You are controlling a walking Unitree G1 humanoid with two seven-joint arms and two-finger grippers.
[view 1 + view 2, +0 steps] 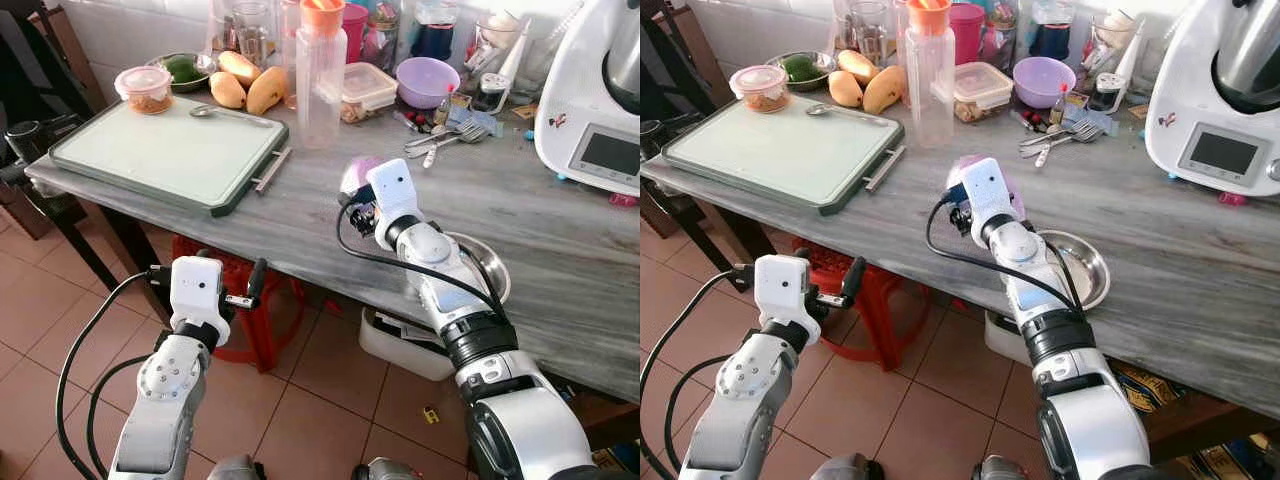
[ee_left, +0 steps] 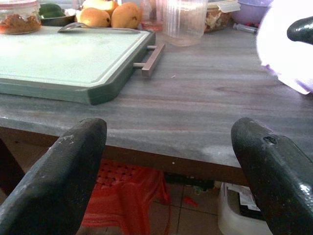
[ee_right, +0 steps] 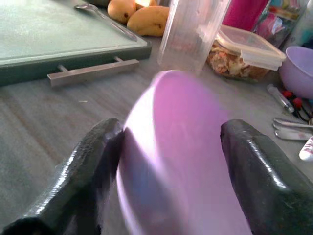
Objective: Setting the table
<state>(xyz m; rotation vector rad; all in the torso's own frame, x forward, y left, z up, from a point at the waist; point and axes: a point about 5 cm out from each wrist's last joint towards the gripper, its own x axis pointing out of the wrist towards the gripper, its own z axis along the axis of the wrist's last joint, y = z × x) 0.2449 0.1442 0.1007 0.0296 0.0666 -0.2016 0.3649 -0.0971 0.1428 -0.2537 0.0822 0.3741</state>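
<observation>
My right gripper (image 1: 356, 196) reaches over the grey table (image 1: 300, 210) and is shut on a pale purple bowl (image 3: 181, 152). The bowl sits tilted between both fingers (image 3: 90, 166), and its rim shows past the wrist (image 1: 962, 166). A steel bowl (image 1: 492, 268) rests on the table just beside the right forearm. My left gripper (image 2: 168, 147) hangs open in front of the table's edge, a little higher than the tabletop, with nothing between its fingers. A green tray (image 1: 170, 150) lies at the table's left with a spoon (image 1: 210, 111) on its far side.
A tall clear bottle (image 1: 320, 75), mangoes (image 1: 245, 88), food tubs, a second purple bowl (image 1: 428, 80) and forks (image 1: 450, 140) crowd the back. A white kitchen machine (image 1: 600, 100) stands at the right. A red stool (image 1: 250, 320) sits under the table.
</observation>
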